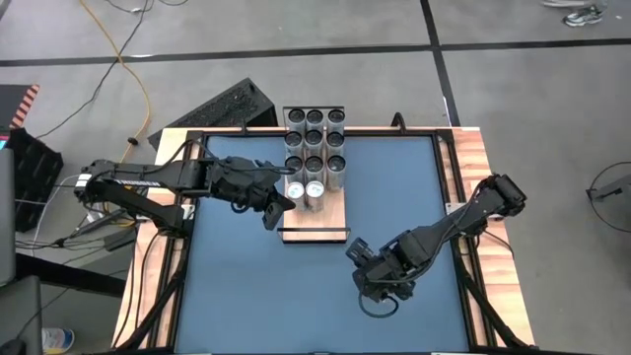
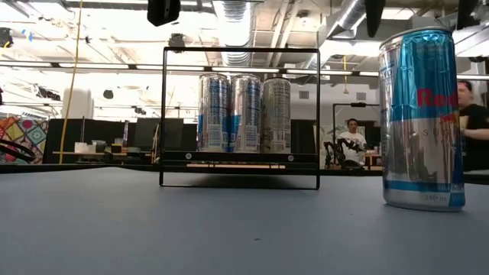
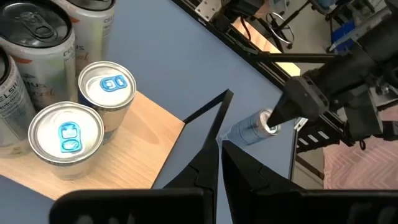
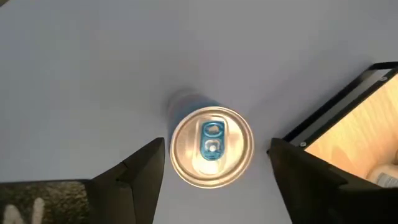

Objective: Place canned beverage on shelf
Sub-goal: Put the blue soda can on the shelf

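Note:
A blue-and-silver canned beverage (image 4: 212, 146) stands upright on the blue table (image 1: 246, 296), also seen in the low view (image 2: 422, 118). My right gripper (image 4: 214, 177) hangs above it, open. One finger stands on either side of the can's top, with a gap on both sides. The shelf (image 1: 330, 219), a light-wood board with black rails, lies at the table's far middle and carries several upright cans (image 1: 315, 148). My left gripper (image 3: 219, 152) hovers shut by the shelf's left near corner, with nothing between its fingers.
The shelf's black wire end frame (image 2: 241, 114) stands in front of its cans. Wooden strips (image 1: 483, 197) edge the table. A black wedge-shaped box lies beyond the far left corner. People (image 2: 353, 141) are in the room behind. Open blue table lies near and left of the can.

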`<action>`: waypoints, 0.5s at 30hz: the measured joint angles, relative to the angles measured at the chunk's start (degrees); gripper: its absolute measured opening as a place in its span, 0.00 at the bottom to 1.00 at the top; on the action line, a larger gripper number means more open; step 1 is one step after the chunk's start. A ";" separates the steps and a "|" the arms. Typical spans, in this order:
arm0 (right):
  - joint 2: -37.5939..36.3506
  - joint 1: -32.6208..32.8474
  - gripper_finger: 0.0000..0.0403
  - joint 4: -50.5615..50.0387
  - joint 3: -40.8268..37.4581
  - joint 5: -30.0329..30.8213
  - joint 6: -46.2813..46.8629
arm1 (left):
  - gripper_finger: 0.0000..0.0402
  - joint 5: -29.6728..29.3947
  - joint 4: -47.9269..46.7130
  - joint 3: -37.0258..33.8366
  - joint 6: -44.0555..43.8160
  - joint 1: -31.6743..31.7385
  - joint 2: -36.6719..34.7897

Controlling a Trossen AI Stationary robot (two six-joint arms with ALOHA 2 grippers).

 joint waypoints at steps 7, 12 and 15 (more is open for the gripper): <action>0.09 -0.50 0.69 0.70 -1.34 -1.37 -0.58 | 0.02 -0.04 0.00 0.00 -0.22 0.02 0.00; 0.14 -1.22 0.69 3.25 -3.96 -4.09 -0.75 | 0.02 -0.03 -0.02 0.00 -0.22 0.02 -0.01; 0.12 -1.22 0.69 6.25 -5.93 -5.58 -1.62 | 0.02 -0.06 0.00 0.00 0.00 0.02 -0.02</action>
